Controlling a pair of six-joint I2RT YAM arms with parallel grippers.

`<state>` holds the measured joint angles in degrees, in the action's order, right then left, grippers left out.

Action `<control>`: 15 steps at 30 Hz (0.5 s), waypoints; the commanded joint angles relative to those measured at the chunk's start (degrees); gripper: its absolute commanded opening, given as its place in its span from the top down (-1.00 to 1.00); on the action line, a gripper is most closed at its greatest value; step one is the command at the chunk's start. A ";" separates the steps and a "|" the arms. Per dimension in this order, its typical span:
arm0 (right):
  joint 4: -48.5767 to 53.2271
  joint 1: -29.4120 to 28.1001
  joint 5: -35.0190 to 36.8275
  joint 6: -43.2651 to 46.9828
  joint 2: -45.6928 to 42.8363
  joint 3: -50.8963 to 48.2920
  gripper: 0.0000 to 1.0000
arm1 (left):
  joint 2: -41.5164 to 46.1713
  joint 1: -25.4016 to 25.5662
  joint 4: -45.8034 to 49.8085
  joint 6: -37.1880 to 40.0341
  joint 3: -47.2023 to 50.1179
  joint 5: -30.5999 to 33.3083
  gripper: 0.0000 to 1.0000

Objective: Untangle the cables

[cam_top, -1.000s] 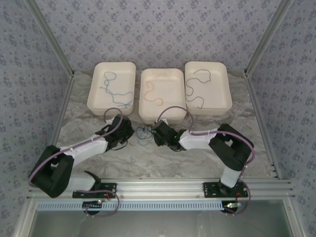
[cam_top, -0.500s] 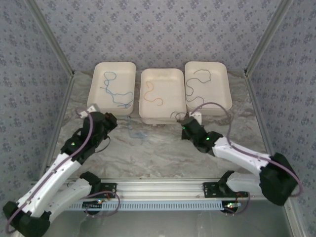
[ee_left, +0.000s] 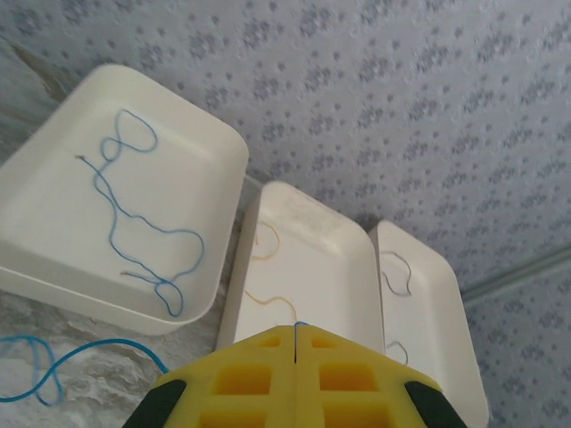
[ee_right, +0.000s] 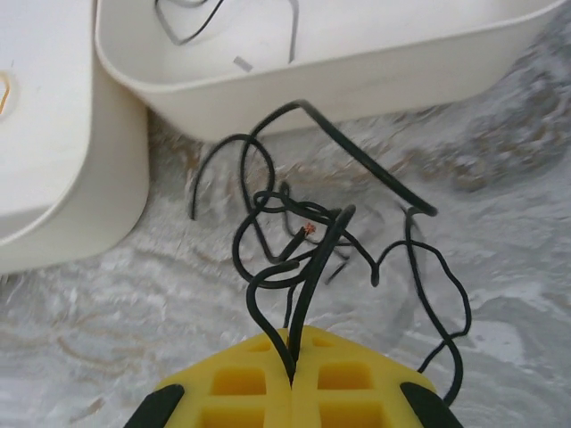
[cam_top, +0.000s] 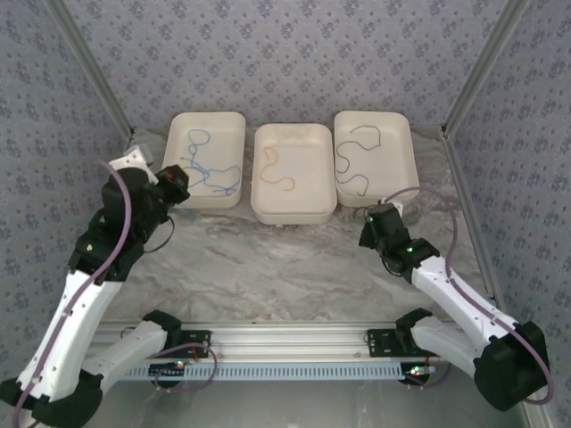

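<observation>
Fingers (cam_top: 176,177) of the left gripper (cam_top: 171,185) sit shut beside the left tray (cam_top: 203,115) in the top view. It holds a blue cable (cam_top: 198,135), the middle tray (cam_top: 290,217) a yellow-tan cable (cam_top: 284,185), and the right tray (cam_top: 412,169) a black cable (cam_top: 340,160).

Left wrist: the pads (ee_left: 241,379) clench a loose blue strand (ee_left: 98,343) that trails onto the table (ee_left: 107,392).

Right wrist: the right gripper (ee_right: 293,357) pinches a tangled black strand (ee_right: 284,203) just before the right tray.
</observation>
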<state>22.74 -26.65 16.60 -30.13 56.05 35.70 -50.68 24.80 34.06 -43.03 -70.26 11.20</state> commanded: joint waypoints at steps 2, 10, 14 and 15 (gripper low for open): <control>-1.06 -3.31 -5.83 0.72 2.71 0.15 0.99 | -2.75 -0.24 -1.16 2.67 -2.33 -7.50 1.00; -7.93 -16.00 -4.63 6.87 0.15 0.25 -0.10 | -5.99 -0.29 -3.85 1.09 -4.63 -13.85 1.00; -14.07 -20.34 -8.79 13.04 -4.55 -0.82 -0.19 | -8.21 -0.29 -6.51 -0.51 -4.25 -19.20 1.00; -14.65 -20.33 -9.24 13.98 -4.96 -0.92 -0.21 | -8.88 -0.32 -6.45 -0.62 -4.44 -20.06 1.00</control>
<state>13.26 -46.48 9.30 -21.69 52.86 35.48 -57.93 24.75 30.11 -42.72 -73.08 -3.51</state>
